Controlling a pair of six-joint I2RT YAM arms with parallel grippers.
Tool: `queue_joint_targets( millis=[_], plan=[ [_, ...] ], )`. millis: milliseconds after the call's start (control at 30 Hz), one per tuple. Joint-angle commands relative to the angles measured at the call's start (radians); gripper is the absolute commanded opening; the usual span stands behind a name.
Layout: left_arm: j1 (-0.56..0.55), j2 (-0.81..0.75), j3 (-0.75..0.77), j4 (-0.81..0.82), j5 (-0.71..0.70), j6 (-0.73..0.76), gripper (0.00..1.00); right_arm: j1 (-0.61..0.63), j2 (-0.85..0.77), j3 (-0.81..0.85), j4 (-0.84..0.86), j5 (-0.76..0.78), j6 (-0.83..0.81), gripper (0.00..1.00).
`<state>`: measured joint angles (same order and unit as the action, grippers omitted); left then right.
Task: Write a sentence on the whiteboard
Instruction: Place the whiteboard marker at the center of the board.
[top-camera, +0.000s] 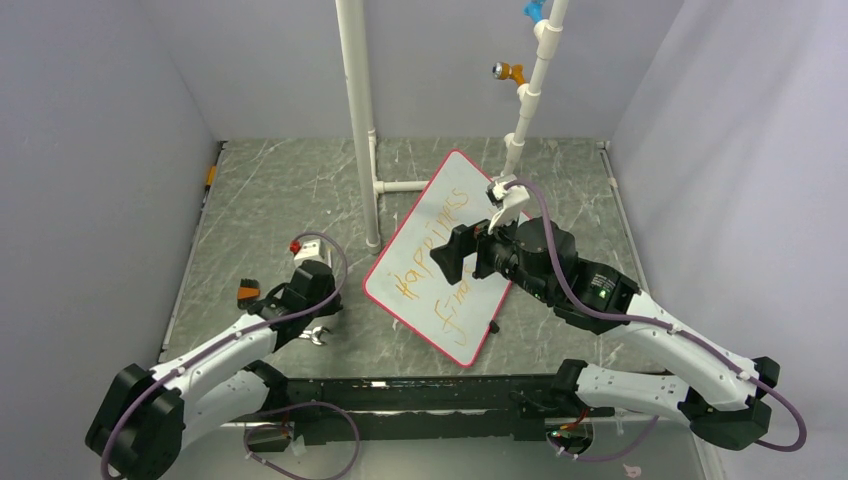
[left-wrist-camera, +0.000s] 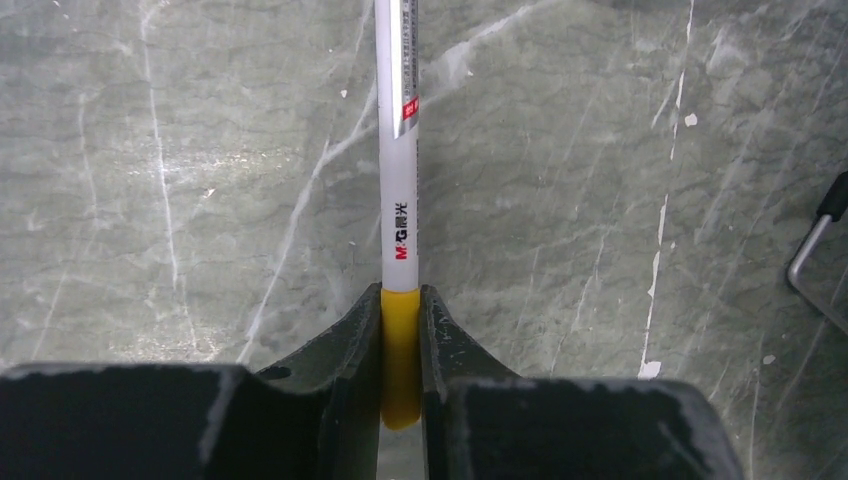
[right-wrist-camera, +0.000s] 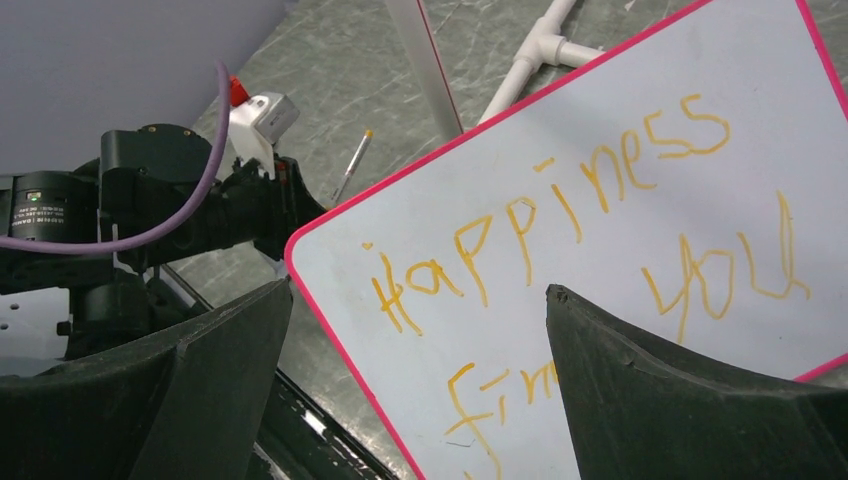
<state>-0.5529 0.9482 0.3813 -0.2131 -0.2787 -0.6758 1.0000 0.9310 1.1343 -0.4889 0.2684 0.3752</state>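
Note:
The whiteboard (top-camera: 462, 190) with its red-pink frame lies tilted on the table, also in the right wrist view (right-wrist-camera: 620, 90). The sentence (top-camera: 430, 262) is in orange-yellow marker: "happiness" (right-wrist-camera: 560, 210) above, "fin…" and "you" below, its middle hidden by a finger. My right gripper (top-camera: 452, 256) hovers over the board's middle, open and empty (right-wrist-camera: 420, 300). My left gripper (top-camera: 312, 312) is left of the board over bare table, shut (left-wrist-camera: 400, 340) on the yellow end of a white marker (left-wrist-camera: 398, 200).
A white pipe post (top-camera: 358, 120) stands behind the board's left side, its foot beside the far edge. A second pipe (top-camera: 530, 90) with orange and blue fittings rises at the back right. A small orange-black object (top-camera: 247, 293) and a metal wrench (top-camera: 318, 336) lie by the left gripper.

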Motion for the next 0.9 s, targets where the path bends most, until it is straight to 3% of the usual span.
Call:
queue_joint_targets(
  millis=[0,100,400,533,867],
  plan=[
    [0.006,0.028,-0.011,0.086,0.032,-0.015,0.22,0.000,-0.018,0.000,0.000,0.031,0.002,1.00],
    [0.009,0.046,-0.009,0.089,0.038,-0.008,0.30,0.000,-0.015,0.002,-0.005,0.032,-0.002,1.00],
    [0.013,0.025,0.019,0.038,0.026,0.005,0.71,0.000,-0.005,0.001,-0.012,0.043,-0.009,1.00],
    [0.013,-0.034,0.059,-0.018,0.026,0.039,0.96,0.000,-0.006,0.002,-0.014,0.053,-0.015,1.00],
    [0.013,-0.206,0.271,-0.234,-0.031,0.250,0.99,0.000,-0.090,-0.052,0.045,0.093,-0.026,1.00]
  ],
)
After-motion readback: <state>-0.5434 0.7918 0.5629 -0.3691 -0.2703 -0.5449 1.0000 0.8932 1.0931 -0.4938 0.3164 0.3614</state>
